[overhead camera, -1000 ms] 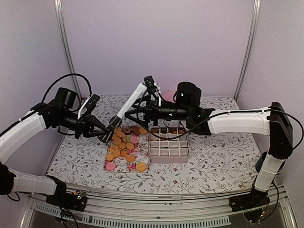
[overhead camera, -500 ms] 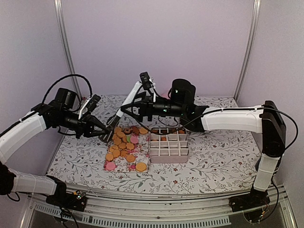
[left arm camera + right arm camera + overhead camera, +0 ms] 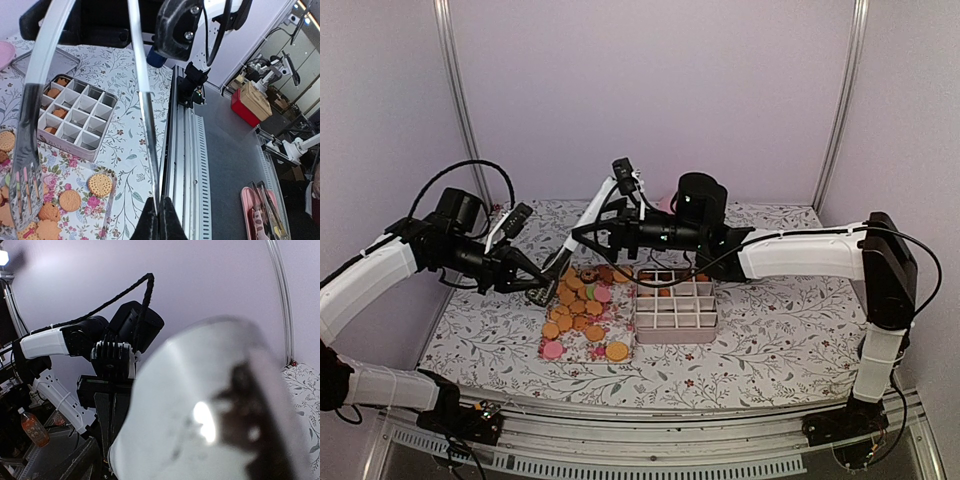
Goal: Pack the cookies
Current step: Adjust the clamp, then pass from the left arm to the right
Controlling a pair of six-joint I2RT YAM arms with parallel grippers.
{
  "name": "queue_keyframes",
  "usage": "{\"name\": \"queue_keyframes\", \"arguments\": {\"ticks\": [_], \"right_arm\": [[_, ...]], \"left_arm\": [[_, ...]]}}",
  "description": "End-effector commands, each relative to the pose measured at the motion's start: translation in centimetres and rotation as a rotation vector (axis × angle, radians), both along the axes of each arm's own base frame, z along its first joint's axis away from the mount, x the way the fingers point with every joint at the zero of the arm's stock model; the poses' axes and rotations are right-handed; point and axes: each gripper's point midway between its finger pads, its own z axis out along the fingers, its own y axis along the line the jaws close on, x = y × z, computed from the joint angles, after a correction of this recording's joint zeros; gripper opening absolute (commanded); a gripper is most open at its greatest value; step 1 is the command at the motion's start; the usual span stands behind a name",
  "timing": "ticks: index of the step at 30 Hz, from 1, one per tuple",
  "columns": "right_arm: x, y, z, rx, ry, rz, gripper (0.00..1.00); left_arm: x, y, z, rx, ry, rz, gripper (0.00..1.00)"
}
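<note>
Many cookies [image 3: 582, 300] lie on a floral tray [image 3: 588, 350]; most are orange, a few pink. Many orange ones show in the left wrist view [image 3: 100, 184]. A white divided box [image 3: 676, 308] stands right of the tray, with cookies in some back cells [image 3: 53, 92]. Metal tongs [image 3: 582, 228] slant above the tray's far left corner. My left gripper [image 3: 537, 292] is shut on the tip of one tong arm [image 3: 148, 130]. My right gripper [image 3: 588, 236] holds the tongs higher up. The right wrist view is filled by the blurred tongs [image 3: 200, 410].
A pink plate [image 3: 671, 203] sits at the back behind the right arm. A grey metal lid [image 3: 45, 62] lies beyond the box. The table's near rail [image 3: 192, 150] runs on the right of the left wrist view. Cage posts stand at the back corners.
The right arm has swung left and carried the tongs' upper end left. The left gripper has barely moved with the tong tip.
</note>
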Motion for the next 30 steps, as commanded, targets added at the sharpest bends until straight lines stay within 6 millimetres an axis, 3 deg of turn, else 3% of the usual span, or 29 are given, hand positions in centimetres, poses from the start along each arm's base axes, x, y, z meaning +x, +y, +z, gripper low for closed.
{"name": "queue_keyframes", "arguments": {"ticks": [1, 5, 11, 17, 30], "right_arm": [[0.7, 0.4, -3.1, -0.057, 0.056, -0.035, 0.87], [1.1, 0.3, -3.3, -0.061, 0.059, -0.058, 0.89], [1.7, -0.9, -3.1, -0.036, 0.069, -0.083, 1.0], [-0.2, -2.2, -0.8, 0.068, 0.046, 0.021, 0.99], [-2.4, -1.8, 2.5, 0.134, -0.002, 0.106, 0.99]], "left_arm": [[-1.3, -0.4, 2.9, -0.09, -0.112, -0.083, 0.0], [-1.4, -0.4, 3.1, -0.095, -0.113, -0.09, 0.0], [-1.8, -0.3, 3.3, -0.1, -0.114, -0.1, 0.0], [-1.8, -0.3, 3.4, -0.102, -0.114, -0.102, 0.0], [-1.5, -0.3, 3.4, -0.093, -0.118, -0.094, 0.0]]}}
